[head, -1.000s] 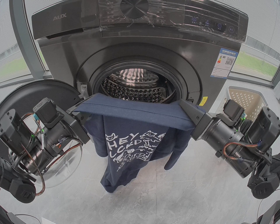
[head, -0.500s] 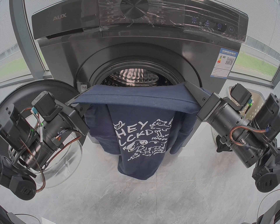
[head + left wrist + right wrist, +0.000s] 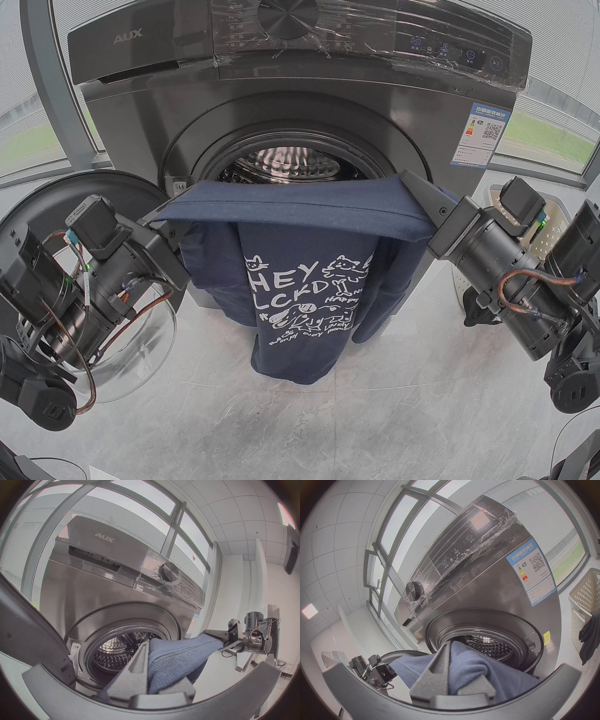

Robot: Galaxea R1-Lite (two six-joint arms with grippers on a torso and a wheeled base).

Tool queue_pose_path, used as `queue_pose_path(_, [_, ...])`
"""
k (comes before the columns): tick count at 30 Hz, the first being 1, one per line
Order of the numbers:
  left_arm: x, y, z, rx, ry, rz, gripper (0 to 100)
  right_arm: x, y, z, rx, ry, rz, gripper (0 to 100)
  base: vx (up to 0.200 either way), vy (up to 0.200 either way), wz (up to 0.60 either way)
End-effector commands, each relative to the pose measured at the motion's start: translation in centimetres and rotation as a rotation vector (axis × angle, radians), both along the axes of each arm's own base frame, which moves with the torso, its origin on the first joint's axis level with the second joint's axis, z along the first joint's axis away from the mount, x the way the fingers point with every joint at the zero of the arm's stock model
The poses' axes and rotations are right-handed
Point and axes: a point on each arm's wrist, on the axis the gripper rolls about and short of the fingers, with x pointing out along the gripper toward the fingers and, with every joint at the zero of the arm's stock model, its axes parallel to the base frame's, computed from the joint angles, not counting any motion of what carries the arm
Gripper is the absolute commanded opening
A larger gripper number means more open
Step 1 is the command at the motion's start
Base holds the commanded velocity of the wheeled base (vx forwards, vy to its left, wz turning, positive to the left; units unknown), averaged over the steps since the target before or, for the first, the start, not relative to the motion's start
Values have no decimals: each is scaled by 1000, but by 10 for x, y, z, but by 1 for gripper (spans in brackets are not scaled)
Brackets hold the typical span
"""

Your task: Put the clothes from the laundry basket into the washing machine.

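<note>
Across the middle of the head view, a shirt (image 3: 300,209) is held stretched between both grippers, before the open drum (image 3: 290,164) of the washer (image 3: 312,106), its printed front hanging down. The left gripper (image 3: 164,229), at centre left, is clamped on one end; the right gripper (image 3: 420,190), at centre right, on the other. The door (image 3: 94,187) is swung open at the left edge, and a basket (image 3: 555,229) is seen at the right edge. From the left wrist, fingers (image 3: 136,667) are closed on the blue cloth. From the right wrist, the cloth is likewise pinched, and a dark garment (image 3: 590,639) is draped over the basket's rim.
</note>
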Motion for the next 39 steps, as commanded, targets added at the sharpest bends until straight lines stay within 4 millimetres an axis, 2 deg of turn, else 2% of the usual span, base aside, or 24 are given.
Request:
queue_pose_path(1, [-5,-5,-15,41,56,-41,0,-5,-1,-23,-65,66,16,0,0,0,0])
queue_pose_path(5, [4,-23,-33,95,131,-116,0,0,8,-51,-135,137,38,0,0,0,0])
queue_pose_path(9, [7,-46,-45,117,172,-205,0,2,20,-67,-176,173,71,0,0,0,0])
queue_pose_path(10, [9,-52,-46,116,175,-216,0,1,24,-72,-188,183,82,100,0,0,0])
queue_pose_path(12, [13,-56,-46,113,174,-218,0,0,25,-76,-200,195,90,100,0,0,0])
queue_pose_path(13, [24,-63,-41,96,152,-209,0,-9,25,-91,-261,240,111,100,0,0,0])
queue_pose_path(16, [37,-69,-26,61,110,-198,0,-32,19,-116,-357,309,170,100,0,0,0])
queue_pose_path(20, [41,-72,-13,-1,111,-189,0,-62,6,-142,-473,388,263,100,0,0,0])
queue_pose_path(22, [41,-72,-10,-18,108,-191,0,-76,1,-150,-518,410,307,100,0,0,0])
queue_pose_path(26, [40,-71,-8,-20,97,-190,0,-87,-6,-154,-546,422,347,100,0,0,0])
queue_pose_path(32, [28,-70,0,-25,78,-222,0,-72,-1,-141,-471,373,301,100,0,0,0])
queue_pose_path(33, [22,-72,2,-28,74,-243,0,-56,-3,-137,-448,358,241,100,0,0,0])
queue_pose_path(39, [8,-72,15,-27,56,-298,0,-19,8,-139,-470,302,188,100,0,0,0])
